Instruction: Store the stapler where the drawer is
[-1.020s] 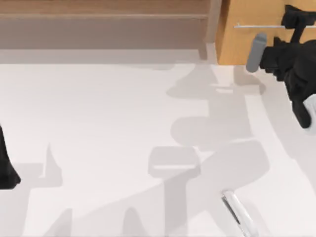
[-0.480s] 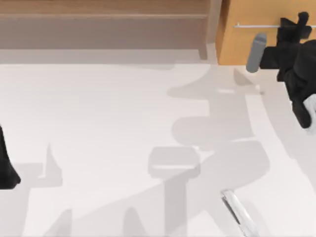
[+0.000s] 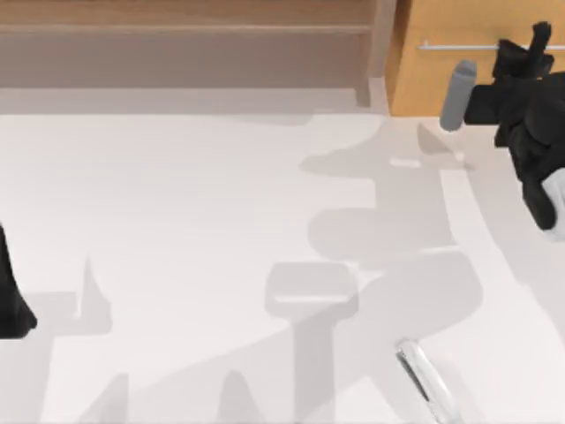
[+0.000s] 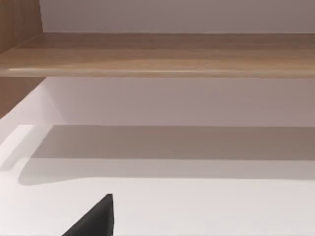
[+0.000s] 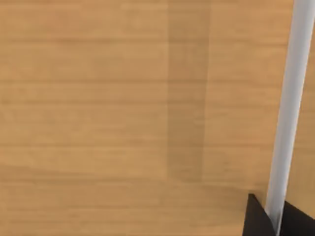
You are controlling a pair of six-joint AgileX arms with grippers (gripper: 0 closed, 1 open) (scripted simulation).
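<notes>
A light orange-brown wood grain is shown on the drawer (image 3: 441,71), crossed by a silver handle (image 3: 459,46); the shelf (image 3: 185,44) is darker brown, the table (image 3: 177,221) white.

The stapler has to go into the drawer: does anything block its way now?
Yes. The drawer is closed, so its own wooden front bars the way. The right hand is at the handle. The stapler lies apart on the table.

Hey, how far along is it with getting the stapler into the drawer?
Nothing stored yet. The right pincer is at the drawer handle, fingers straddling the bar. The drawer looks shut. The stapler lies at the table's near edge, untouched. The left arm is parked at the left.
</notes>
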